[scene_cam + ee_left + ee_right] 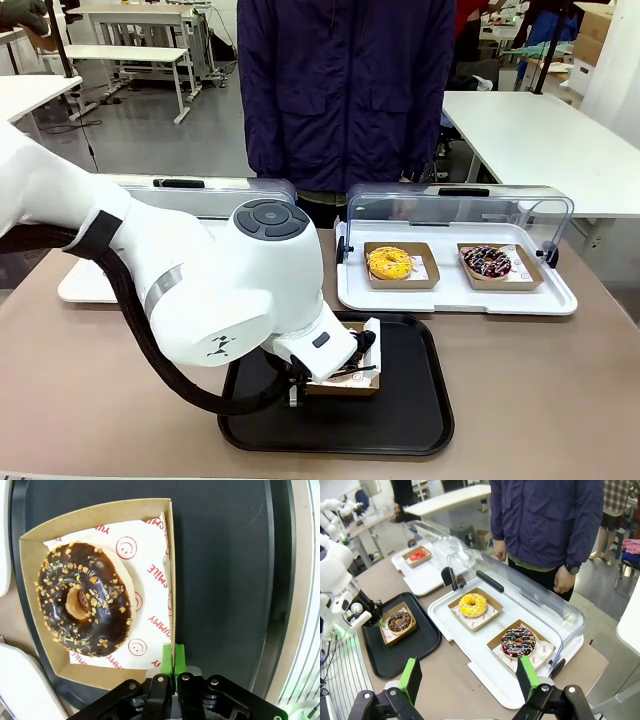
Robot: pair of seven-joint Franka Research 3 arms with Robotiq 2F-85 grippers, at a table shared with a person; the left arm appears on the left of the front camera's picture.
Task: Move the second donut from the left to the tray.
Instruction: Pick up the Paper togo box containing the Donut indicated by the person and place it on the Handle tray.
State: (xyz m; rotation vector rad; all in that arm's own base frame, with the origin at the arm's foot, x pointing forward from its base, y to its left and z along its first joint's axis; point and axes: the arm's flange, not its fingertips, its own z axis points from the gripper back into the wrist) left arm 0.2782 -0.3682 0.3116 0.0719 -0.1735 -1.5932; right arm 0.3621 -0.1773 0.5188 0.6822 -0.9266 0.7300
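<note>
Resting on the tray, the donut sits in its holder; left gripper pinches the holder's wall, right gripper gapes empty.

L tool pinched (R tool wide)

My large flat black plastic tray lay nearest me on the brown table. On it sat the chocolate-glazed, crumb-topped ring donut in its small brown cardboard holder. Behind the tray, to its right, stood a white display tray holding two more donuts side by side.
</note>
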